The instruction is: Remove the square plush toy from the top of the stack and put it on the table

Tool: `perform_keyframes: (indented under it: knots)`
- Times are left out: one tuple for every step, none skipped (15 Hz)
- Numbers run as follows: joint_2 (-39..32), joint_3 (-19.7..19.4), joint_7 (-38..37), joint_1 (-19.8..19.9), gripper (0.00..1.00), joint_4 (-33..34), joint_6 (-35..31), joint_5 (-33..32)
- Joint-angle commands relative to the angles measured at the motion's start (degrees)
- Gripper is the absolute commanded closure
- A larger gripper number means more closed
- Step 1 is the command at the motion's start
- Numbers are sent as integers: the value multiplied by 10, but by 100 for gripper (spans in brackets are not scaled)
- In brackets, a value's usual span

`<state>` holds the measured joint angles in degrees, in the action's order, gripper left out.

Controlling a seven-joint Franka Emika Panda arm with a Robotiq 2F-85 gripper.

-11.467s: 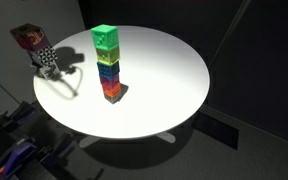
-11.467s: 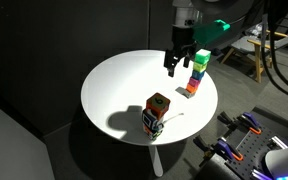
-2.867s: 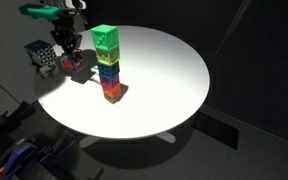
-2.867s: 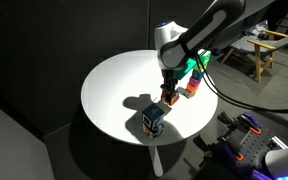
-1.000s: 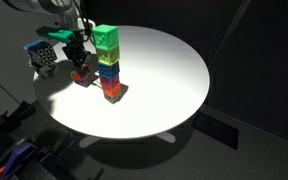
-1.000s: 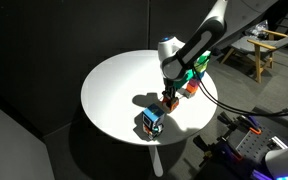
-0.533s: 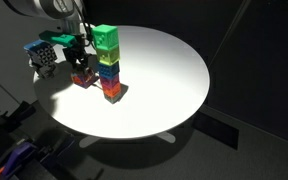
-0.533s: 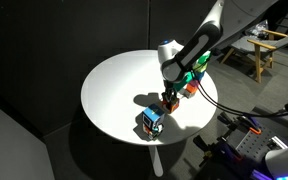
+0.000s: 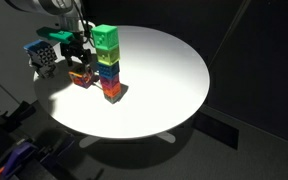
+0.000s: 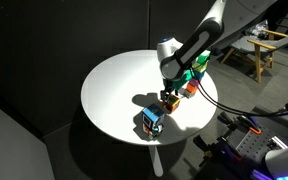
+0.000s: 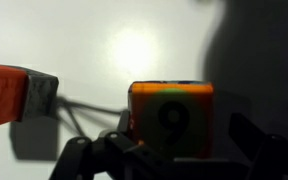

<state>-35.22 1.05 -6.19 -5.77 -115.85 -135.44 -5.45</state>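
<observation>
Now placing: gripper, open around toy, is low near table edge beside stack; next needs lifting clear.

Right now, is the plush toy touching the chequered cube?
Apart. In an exterior view, bare table shows between the plush toy and the chequered cube.

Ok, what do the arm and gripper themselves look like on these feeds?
The arm is white, rounded links with darker joints. The gripper is black; in the wrist view its fingers show as dark angular linkages. A teal-green block sits at the wrist in an exterior view, and a thin black cable loops beside the arm.
</observation>
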Motion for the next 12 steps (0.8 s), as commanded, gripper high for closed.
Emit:
perform_keyframes:
  knots:
    - [32,7,2,1,0,-7,29,19]
    - [38,8,0,0,0,-8,31,20]
    - [43,9,-1,-1,0,-10,33,21]
    - [49,9,-4,-3,0,-12,36,21]
    - [55,9,-6,-5,0,-13,37,23]
    - [61,10,-8,-5,0,-16,38,24]
    - [68,12,-9,-6,0,-20,37,26]
    - [75,12,-11,-8,0,-24,35,27]
    - [82,13,-12,-10,0,-28,32,26]
    - [92,14,-12,-11,0,-35,26,25]
    - [100,15,-13,-12,0,-41,21,24]
    - [108,16,-13,-13,0,-46,18,25]
